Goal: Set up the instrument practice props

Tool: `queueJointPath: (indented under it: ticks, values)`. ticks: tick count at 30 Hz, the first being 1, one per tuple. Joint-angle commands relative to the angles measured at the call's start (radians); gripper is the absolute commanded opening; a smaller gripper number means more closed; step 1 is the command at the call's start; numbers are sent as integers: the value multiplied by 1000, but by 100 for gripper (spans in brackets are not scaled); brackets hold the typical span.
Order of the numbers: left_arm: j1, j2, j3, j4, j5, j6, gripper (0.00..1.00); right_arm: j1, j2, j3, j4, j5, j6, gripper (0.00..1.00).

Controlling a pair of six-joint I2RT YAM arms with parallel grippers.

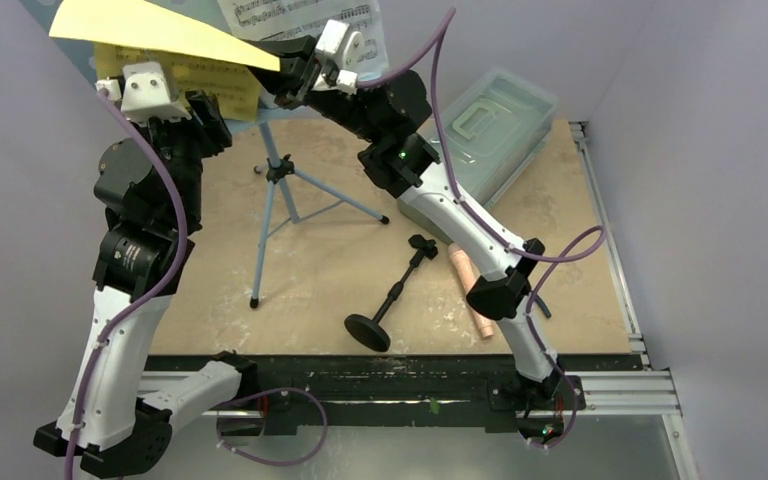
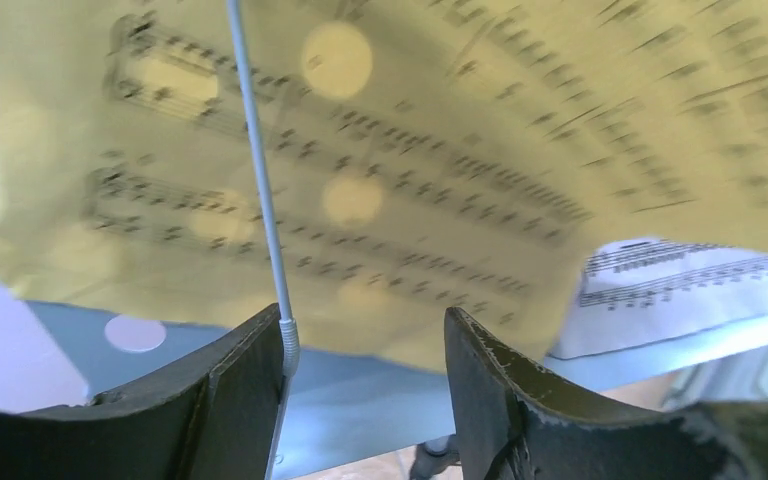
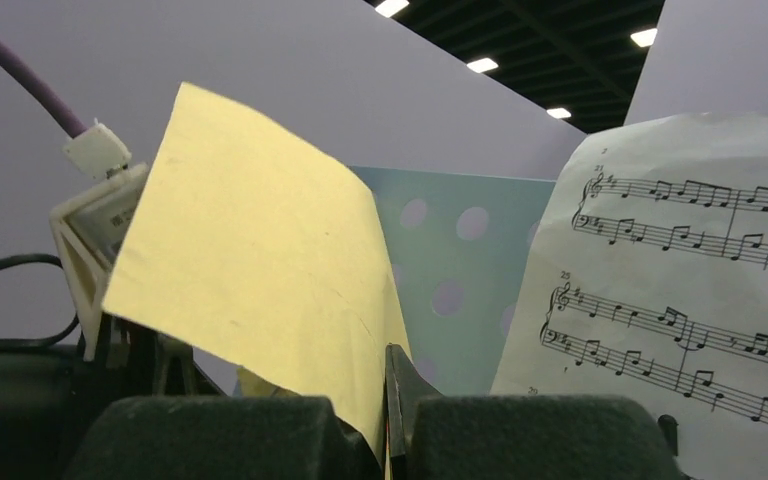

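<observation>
The light blue perforated music stand [image 1: 278, 175] stands on its tripod at the back left. A white music sheet [image 1: 290, 14] leans on its desk. My right gripper [image 1: 285, 78] is shut on the edge of a yellow music sheet [image 1: 155, 30], which bends over in front of the stand. In the right wrist view my right gripper [image 3: 385, 400] pinches the yellow sheet [image 3: 260, 270], with the stand [image 3: 460, 270] and white sheet [image 3: 680, 290] behind. My left gripper [image 2: 365, 325] is open under the yellow sheet [image 2: 380, 170], a thin wire retainer [image 2: 260, 200] by its left finger. The black mic stand [image 1: 392, 295] and the peach-pink microphone [image 1: 463, 272] lie on the table.
A clear lidded plastic box [image 1: 490, 125] sits at the back right. The right arm crosses over the microphone and hides part of it. Grey walls close in on the left, back and right. A metal rail [image 1: 610, 385] runs along the table's near edge.
</observation>
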Motion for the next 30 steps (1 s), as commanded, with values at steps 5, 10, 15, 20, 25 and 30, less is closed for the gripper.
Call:
queueJointPath:
  ticks: [5, 10, 15, 20, 25, 30]
  values:
    - [-1, 0, 34, -13, 172, -126, 56, -9, 24, 35, 89, -2, 4, 0]
    - [-1, 14, 20, 14, 158, -125, 57, -12, 20, 32, 113, 53, 5, 14]
    - [-1, 45, 18, 28, 134, -120, 57, -14, -18, -19, 114, 145, 36, 42]
    - [-1, 45, 5, 35, 75, -122, 57, -12, -125, -160, 109, 341, 244, 83]
    - [-1, 33, -4, 35, 58, -122, 57, -12, -187, -257, 60, 476, 464, 99]
    - [-1, 20, 0, 25, 68, -124, 57, -12, -193, -287, 103, 412, 470, 59]
